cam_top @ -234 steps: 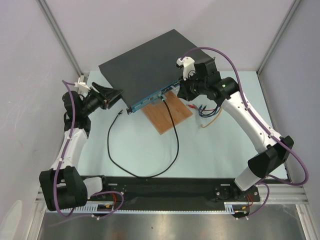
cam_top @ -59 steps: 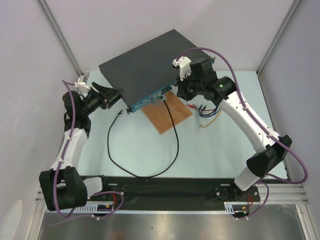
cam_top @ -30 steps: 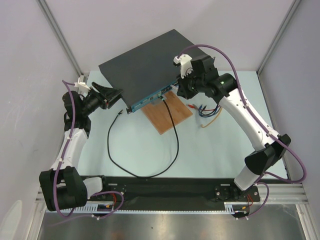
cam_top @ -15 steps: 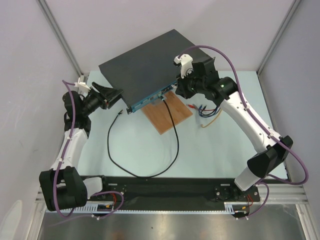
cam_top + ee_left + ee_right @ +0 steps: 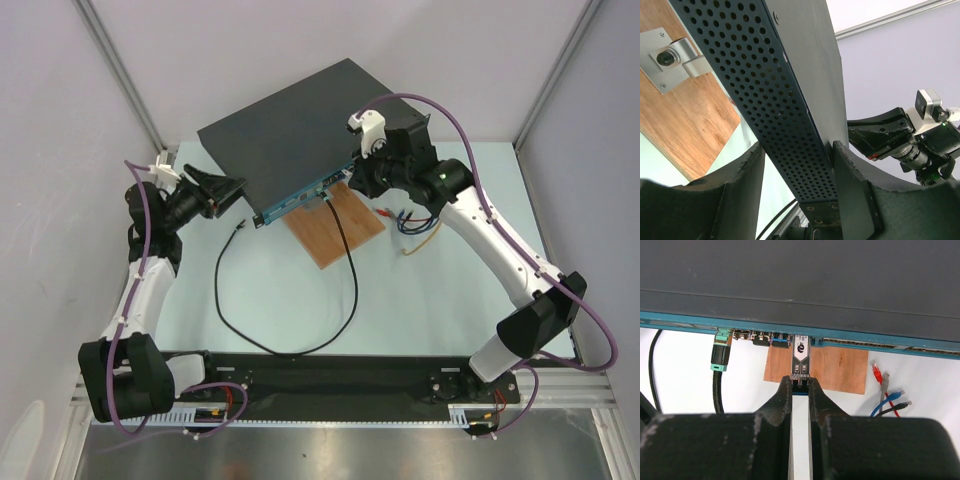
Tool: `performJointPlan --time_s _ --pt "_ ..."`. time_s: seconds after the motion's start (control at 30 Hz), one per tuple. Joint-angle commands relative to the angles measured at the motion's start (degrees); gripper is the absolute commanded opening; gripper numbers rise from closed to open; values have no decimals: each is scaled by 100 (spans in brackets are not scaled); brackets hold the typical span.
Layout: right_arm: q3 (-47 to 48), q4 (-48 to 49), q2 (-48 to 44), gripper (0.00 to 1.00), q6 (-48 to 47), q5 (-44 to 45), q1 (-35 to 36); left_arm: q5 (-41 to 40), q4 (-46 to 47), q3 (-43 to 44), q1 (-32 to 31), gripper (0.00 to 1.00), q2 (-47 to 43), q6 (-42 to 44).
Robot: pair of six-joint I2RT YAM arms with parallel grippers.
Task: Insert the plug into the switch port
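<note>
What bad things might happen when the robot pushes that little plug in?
The plug, pinched only at its tail by the right gripper, may tilt and jam at the switch port. If the left gripper slips on the perforated side, the switch may slide away.

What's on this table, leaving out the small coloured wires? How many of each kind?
Robot arms: 2 (left arm, right arm)
Switch: 1
Wooden board: 1
Long black cable: 1
Silver plug: 1
Total: 6
</note>
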Motion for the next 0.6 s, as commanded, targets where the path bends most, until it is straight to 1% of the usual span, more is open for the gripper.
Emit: performJointPlan --time_s 0.0,0.2,0.3,0.37,0.4,0.43,0.47,0.57 --pt "216 1286 95 0 37 -142 17 -73 338 224 -333 0 41 360" --pt "348 1383 280 0 2 -186 61 -64 329 224 -333 0 50 369" --pt "339 1435 280 3 -51 -177 61 -64 329 241 -333 0 59 377" --pt "348 1427 271 11 -69 -221 52 -72 338 241 -333 0 68 369" --pt "357 1366 254 18 -77 -230 52 -73 338 241 -333 0 59 369" --pt "357 1322 219 33 -104 -256 52 -55 338 241 -342 0 59 369" --pt "357 1261 184 37 -174 -265 35 -55 329 241 -324 0 50 369" --pt "322 919 -1 45 -262 -335 -79 -64 329 224 -333 0 41 386"
